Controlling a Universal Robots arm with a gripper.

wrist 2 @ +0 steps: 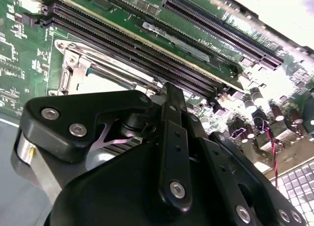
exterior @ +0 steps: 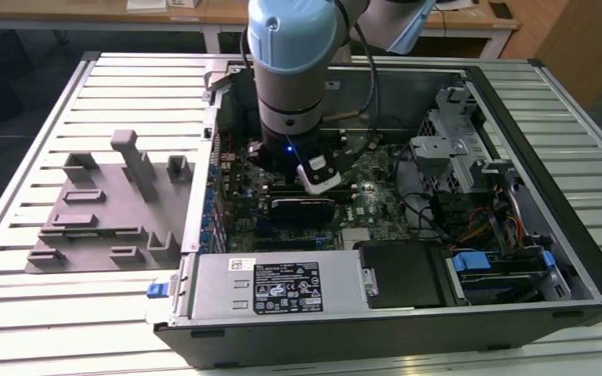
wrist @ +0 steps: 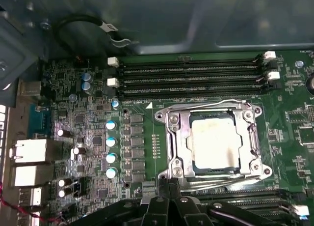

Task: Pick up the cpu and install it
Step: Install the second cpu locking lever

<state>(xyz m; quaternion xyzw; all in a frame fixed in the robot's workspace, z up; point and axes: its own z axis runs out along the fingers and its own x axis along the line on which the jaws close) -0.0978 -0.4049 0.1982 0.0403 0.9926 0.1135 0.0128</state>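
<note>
Silver cpu point(wrist: 214, 140) lies seated in the socket point(wrist: 171, 142), just beyond the hand point(wrist: 169, 189), grip shut and empty.

- The open computer case point(exterior: 385, 235) is seen from above and in front in the exterior view.
- The motherboard point(wrist: 88, 137) is viewed closely, straight down, in the first wrist view.
- The memory slots point(wrist 2: 147, 54) are shared by both wrist views, obliquely in the second.

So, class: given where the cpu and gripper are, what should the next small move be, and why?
Probably a short, straight move down toward the board. In the first wrist view the cpu lies flat and square inside the socket frame, apparently seated, and the gripper hovers at the frame's edge, where sideways motion risks a knock.
</note>
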